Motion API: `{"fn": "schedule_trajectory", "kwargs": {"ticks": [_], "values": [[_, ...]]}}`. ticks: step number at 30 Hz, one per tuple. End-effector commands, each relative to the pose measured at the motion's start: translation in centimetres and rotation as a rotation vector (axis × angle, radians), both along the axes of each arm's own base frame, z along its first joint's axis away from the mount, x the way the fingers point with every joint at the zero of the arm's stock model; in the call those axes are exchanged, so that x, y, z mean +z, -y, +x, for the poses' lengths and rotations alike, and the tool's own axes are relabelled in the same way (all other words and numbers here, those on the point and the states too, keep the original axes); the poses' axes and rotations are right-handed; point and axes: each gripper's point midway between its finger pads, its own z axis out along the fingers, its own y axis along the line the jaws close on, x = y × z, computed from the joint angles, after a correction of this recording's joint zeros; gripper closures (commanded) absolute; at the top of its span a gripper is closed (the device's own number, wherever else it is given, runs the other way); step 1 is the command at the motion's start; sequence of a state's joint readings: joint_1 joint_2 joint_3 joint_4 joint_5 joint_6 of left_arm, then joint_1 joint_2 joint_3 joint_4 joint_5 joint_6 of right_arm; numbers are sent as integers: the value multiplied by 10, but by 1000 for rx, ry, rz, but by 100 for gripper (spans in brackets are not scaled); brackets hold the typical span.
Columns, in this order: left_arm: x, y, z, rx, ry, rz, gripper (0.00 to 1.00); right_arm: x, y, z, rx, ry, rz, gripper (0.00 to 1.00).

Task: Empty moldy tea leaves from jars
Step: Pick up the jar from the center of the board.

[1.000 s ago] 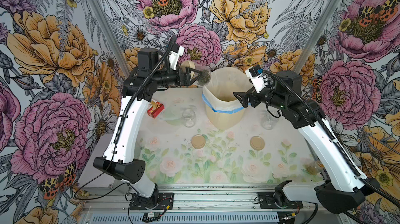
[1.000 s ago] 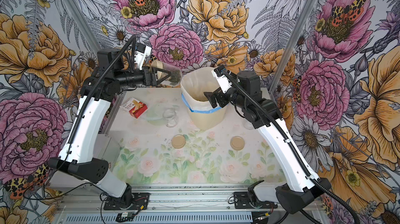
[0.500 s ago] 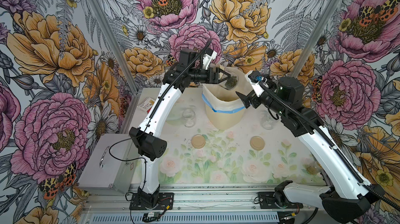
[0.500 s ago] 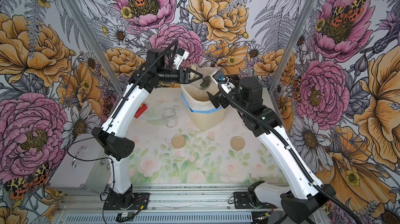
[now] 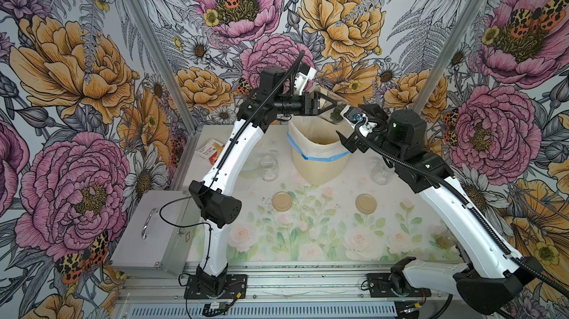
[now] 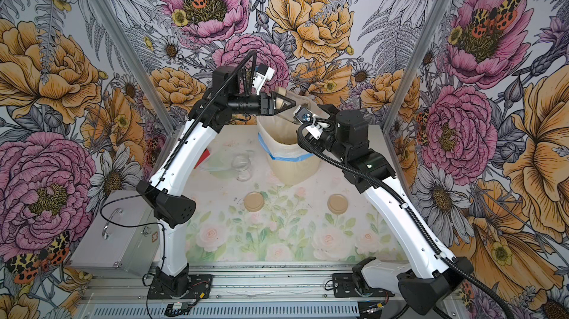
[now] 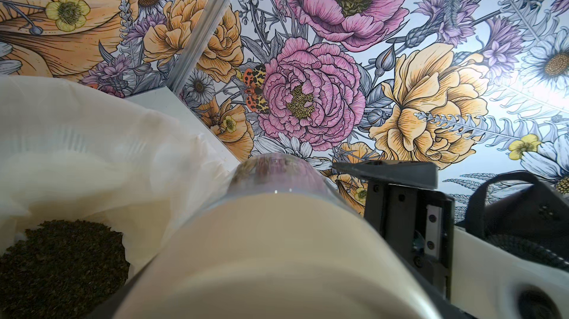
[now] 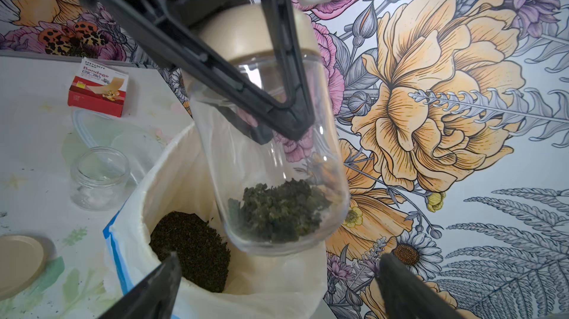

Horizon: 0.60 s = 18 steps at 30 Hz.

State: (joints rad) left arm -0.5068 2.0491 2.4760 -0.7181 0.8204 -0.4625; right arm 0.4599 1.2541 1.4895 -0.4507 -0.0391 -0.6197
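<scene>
My left gripper (image 5: 324,105) is shut on a clear jar (image 8: 271,160) and holds it tilted above the cream bin (image 5: 320,163). The jar's tan lid (image 7: 277,256) is on, at the gripper end. Dark moldy tea leaves (image 8: 277,209) lie in the jar's lower, closed end. More dark leaves (image 8: 191,249) lie in the bin's bag. My right gripper (image 8: 277,283) is open just beyond the jar's base, its fingers (image 8: 154,289) apart and touching nothing. Two empty jars (image 5: 268,167) (image 5: 380,172) stand on the table on either side of the bin.
Two loose tan lids (image 5: 281,202) (image 5: 365,203) lie on the floral table in front of the bin. A red bandage box (image 5: 209,151) and a clear plastic dish (image 8: 117,135) sit at the back left. A metal case (image 5: 154,234) stands off the table's left edge.
My left arm has swung the jar from the back left to above the bin, close to the right gripper. The right gripper has stayed open by the bin's rim.
</scene>
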Motion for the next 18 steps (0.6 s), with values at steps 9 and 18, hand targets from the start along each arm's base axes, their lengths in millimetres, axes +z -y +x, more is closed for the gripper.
{"fn": "schedule_trajectory", "kwargs": {"ticks": [9, 18], "values": [[18, 12, -9, -51, 37, -60, 44, 24, -15, 12, 151, -34, 121, 0], [15, 14, -31, -99, 33, -45, 44, 2, -19, 6, 245, -223, 165, 0]]}}
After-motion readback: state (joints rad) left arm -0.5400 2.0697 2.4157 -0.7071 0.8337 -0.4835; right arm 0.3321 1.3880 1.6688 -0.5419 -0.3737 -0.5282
